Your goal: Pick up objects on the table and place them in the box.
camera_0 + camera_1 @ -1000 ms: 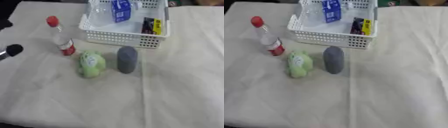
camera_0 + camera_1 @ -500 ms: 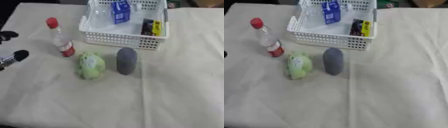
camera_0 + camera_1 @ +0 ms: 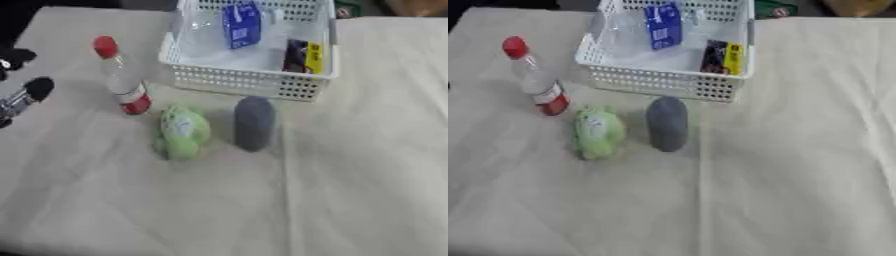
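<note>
A clear bottle (image 3: 122, 80) with a red cap and red label stands left of the white basket (image 3: 254, 82). Just in front of the basket a green soft toy (image 3: 182, 131) and a dark grey oblong object (image 3: 254, 123) lie side by side on the cloth. Inside the basket are a blue carton (image 3: 242, 24), a black and yellow pack (image 3: 303, 56) and something clear. My left hand (image 3: 28, 94) shows only at the left edge of the left eye view, fingers straight and holding nothing, well left of the bottle. My right hand is out of sight.
A cream cloth (image 3: 798, 165) covers the table, with open room on the right and along the front. Some green and brown things (image 3: 776, 9) sit beyond the basket at the far edge.
My left hand's fingers have come a little further in from the left edge and risen slightly. The bottle, toy, grey object and basket have not moved.
</note>
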